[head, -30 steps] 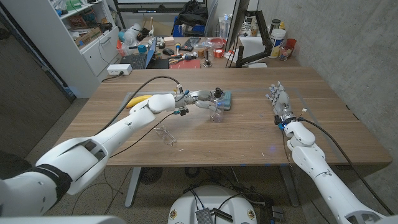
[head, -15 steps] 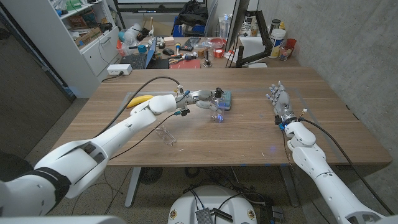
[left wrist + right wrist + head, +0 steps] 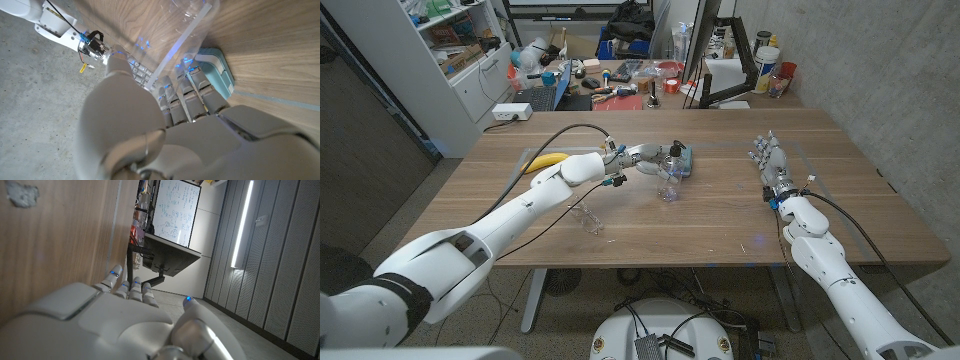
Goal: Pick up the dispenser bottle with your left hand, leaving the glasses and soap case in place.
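Three views: one from my head, one from each wrist.
Head looks down over the table (image 3: pixel 720 215); the left wrist sits close behind my left hand (image 3: pixel 165 130), sharing the bottle (image 3: pixel 669 176).

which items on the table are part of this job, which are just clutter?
Job:
dispenser bottle, clear, gripped by the left hand
glasses, to stay put
soap case, teal, to stay put

Lying about:
banana at the table's far left
right hand, idle, holding nothing
bench clutter behind the table
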Robot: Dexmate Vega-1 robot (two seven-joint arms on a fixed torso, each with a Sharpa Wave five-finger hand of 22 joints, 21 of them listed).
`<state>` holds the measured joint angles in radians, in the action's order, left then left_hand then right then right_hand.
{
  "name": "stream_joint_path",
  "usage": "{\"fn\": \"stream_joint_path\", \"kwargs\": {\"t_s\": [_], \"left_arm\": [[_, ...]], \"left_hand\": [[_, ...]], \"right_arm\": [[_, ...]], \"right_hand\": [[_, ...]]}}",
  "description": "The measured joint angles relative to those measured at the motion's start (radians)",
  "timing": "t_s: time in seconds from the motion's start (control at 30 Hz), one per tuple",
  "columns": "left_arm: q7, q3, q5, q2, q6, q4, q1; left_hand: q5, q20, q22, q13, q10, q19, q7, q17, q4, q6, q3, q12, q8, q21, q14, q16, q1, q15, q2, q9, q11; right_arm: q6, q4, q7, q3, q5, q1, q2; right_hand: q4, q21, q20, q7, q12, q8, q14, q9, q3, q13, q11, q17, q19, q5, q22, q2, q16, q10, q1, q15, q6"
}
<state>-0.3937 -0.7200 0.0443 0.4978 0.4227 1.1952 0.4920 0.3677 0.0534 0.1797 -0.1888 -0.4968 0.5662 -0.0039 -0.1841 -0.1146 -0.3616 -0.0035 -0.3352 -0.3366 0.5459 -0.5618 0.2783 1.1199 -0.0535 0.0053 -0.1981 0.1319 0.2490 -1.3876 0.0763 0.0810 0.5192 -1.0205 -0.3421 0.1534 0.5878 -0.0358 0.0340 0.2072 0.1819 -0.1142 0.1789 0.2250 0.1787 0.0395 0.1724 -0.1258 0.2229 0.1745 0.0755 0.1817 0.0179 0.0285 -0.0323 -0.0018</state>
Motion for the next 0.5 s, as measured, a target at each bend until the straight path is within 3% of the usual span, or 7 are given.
{"fn": "stream_joint_path", "kwargs": {"t_s": [0.5], "left_arm": [[0.033, 0.012, 0.002, 0.02, -0.02, 0.055, 0.022]], "left_hand": [[0.0, 0.0, 0.0, 0.0, -0.012, 0.0, -0.01, 0.0, -0.001, -0.01, -0.001, 0.016, 0.005, 0.0, 0.006, -0.016, -0.001, 0.001, 0.001, 0.0, 0.009]], "right_arm": [[0.005, -0.004, 0.006, -0.001, 0.001, -0.004, -0.001]], "right_hand": [[-0.004, -0.007, 0.0, 0.0, 0.0, 0.0, 0.0, 0.0, -0.004, 0.0, -0.004, 0.0, 0.0, 0.0, 0.0, 0.0, 0.0, 0.004, 0.0, 0.0, 0.0]]}}
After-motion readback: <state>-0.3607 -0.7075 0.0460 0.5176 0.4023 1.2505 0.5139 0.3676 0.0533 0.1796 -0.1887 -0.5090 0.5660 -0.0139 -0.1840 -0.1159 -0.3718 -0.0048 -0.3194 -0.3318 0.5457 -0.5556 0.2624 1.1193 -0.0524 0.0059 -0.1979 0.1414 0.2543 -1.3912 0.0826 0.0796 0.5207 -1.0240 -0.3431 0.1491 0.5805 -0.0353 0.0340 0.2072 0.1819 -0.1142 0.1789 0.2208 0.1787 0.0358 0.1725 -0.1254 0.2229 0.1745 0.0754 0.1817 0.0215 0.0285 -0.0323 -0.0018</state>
